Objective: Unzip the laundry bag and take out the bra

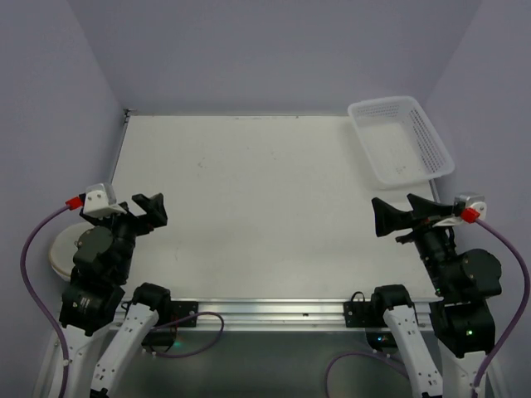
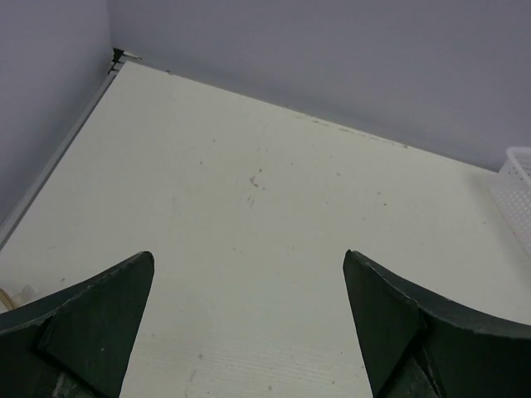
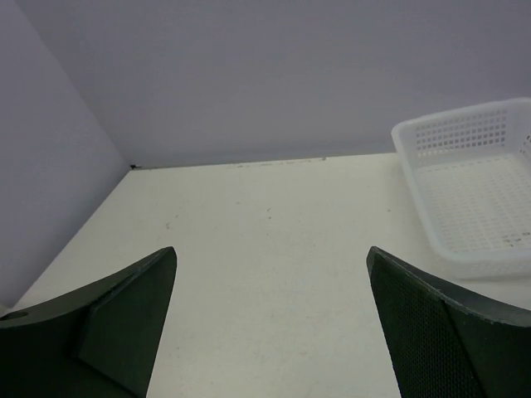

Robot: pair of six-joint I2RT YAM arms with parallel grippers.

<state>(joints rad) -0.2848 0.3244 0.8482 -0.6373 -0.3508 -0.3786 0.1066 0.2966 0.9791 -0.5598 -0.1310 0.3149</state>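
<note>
task barely begun: left gripper (image 1: 149,210) and right gripper (image 1: 394,214) hover wide open, holding nothing. the laundry bag (image 1: 56,249) lies at the top view's left edge, half hidden behind the left arm; reaching it likely comes next.

Seen from above, we find bare table (image 1: 249,207) from the centre out to 12 and 10 o'clock, with a wide passage between the left gripper (image 1: 152,211) at 9 and the right gripper (image 1: 404,214) at 3. The white basket (image 1: 402,141) blocks 2 o'clock. The left arm (image 1: 99,257) overhangs the laundry bag (image 1: 58,249) at 8. Walls (image 1: 274,50) close off 9, 12 and 3.
</note>
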